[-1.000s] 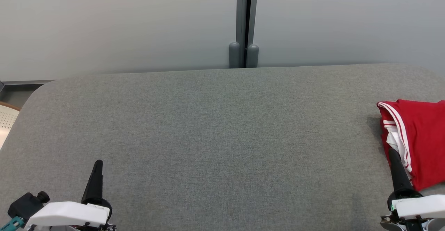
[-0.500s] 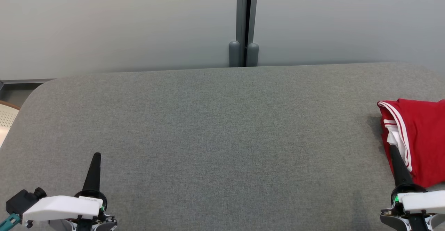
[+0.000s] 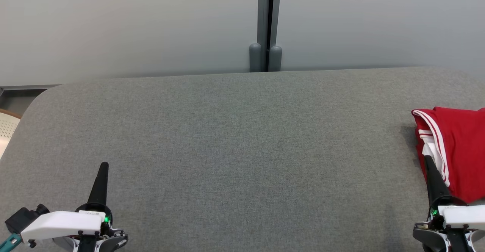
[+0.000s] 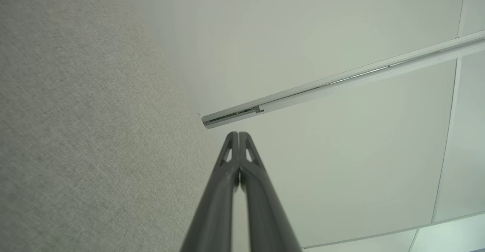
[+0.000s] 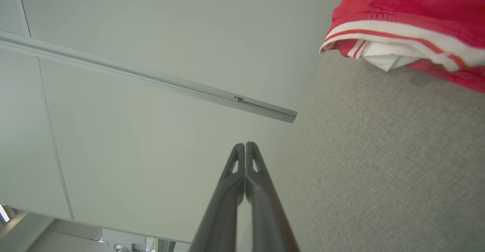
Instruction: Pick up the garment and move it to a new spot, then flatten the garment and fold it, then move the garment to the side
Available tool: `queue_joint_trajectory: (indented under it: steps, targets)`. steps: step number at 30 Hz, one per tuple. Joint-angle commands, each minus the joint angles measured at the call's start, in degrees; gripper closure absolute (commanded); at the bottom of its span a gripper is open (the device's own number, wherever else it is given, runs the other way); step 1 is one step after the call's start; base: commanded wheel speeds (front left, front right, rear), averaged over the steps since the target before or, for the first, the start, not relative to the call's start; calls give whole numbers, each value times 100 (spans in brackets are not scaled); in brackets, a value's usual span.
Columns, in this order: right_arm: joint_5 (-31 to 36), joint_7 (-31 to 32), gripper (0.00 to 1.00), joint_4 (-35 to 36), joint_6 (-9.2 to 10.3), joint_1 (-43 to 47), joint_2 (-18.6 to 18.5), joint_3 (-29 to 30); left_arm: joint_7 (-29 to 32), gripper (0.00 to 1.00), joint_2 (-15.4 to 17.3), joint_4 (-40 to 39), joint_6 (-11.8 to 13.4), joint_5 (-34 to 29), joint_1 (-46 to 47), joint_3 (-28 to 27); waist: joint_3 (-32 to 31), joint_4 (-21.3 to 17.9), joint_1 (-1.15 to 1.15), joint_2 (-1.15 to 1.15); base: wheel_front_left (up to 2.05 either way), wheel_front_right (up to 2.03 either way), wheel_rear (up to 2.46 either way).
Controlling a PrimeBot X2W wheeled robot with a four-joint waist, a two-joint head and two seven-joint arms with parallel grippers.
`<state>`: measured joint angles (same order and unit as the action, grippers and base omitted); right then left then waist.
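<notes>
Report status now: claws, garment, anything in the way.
Left claw shut, empty, over the table. Right claw shut, by the red garment, not gripping it. Garment folded at table's right side. No obstruction seen.

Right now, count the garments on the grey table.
1. The red garment lies far right on the grey table, partly cut off by the frame; anything beyond is hidden.

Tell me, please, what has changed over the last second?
Both grippers, shut, crept slightly up the head view: the left gripper more, the right gripper only a little. The whole picture also shifted slightly, so the camera moved too. Nothing was taken hold of or let go. The garment stayed put at the right of the table.
</notes>
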<state>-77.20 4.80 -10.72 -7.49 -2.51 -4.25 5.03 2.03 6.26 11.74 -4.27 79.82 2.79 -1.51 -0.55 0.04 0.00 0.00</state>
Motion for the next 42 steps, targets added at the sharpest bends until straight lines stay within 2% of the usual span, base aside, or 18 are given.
queue_joint_trajectory:
  steps: [1,27,42]
  targets:
    - [-128,28,100,-10,-2,-130,-6,22,31,100,6,-5,-52,122,124,-58,2,0,0,0,0,0,0]
    - [-1246,129,100,-270,-1,-353,85,106,305,100,-216,185,-291,1080,322,-350,55,-3,0,0,0,0,0]
    - [-1549,171,100,-345,0,-406,116,130,395,100,-272,240,-346,1338,380,-440,73,-4,0,0,0,0,0]
